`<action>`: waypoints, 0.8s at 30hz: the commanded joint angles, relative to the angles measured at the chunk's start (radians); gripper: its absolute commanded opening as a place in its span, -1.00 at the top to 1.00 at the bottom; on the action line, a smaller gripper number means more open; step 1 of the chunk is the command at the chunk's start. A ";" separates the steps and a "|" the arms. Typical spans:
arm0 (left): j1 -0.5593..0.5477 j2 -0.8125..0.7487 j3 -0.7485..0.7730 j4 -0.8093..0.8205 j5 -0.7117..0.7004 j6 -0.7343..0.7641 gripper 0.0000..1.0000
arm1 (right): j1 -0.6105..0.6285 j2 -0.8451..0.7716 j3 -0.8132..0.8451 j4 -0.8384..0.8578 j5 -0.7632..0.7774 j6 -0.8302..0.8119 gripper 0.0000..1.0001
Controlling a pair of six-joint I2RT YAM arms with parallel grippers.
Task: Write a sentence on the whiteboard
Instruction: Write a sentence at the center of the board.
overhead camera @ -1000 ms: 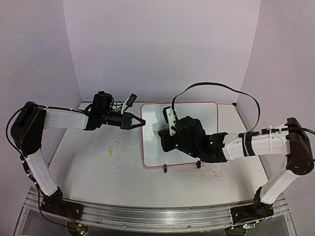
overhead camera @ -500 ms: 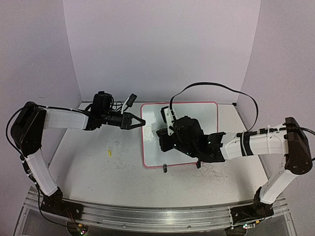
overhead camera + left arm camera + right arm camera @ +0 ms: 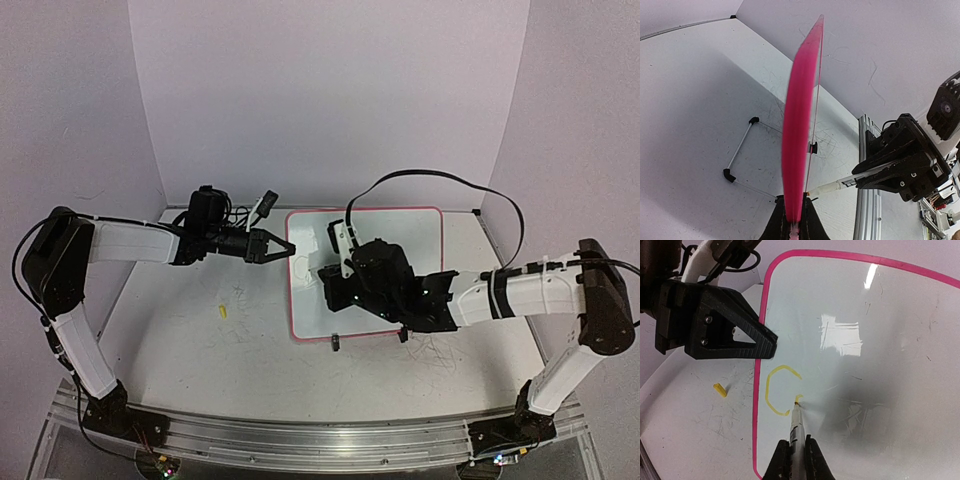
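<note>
You are barely started: on the whiteboard (image 3: pixel 415 235) at centre frame, the sentence (image 3: pixel 767 392) is one yellow letter. Your left gripper (image 3: pixel 288 252) pinches its rim; your right gripper (image 3: pixel 795 450) clasps the marker (image 3: pixel 796 422), the rest unwritten.

Left gripper (image 3: pixel 288 251) is clamping the whiteboard (image 3: pixel 875 370) at its pink rim and crowding the space ahead-left of the right gripper (image 3: pixel 795 460) fingers. Marker (image 3: pixel 796 424) sticking out between those fingers is touching the board just ahead. Bare board is lying open ahead and to their right. Small yellow piece (image 3: pixel 720 389) is lying on the table (image 3: pixel 180 350) to their left, past the rim, well apart.
</note>
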 commanded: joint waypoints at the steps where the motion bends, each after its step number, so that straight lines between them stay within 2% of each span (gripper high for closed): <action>1: -0.005 -0.038 -0.003 0.019 -0.042 0.018 1.00 | -0.002 -0.023 -0.028 0.000 0.013 0.021 1.00; 14: -0.005 -0.037 -0.003 0.019 -0.042 0.018 1.00 | -0.002 -0.066 -0.066 -0.014 0.069 0.035 1.00; 24: -0.006 -0.040 -0.006 0.019 -0.043 0.018 1.00 | -0.003 -0.037 -0.012 0.023 0.093 0.022 1.00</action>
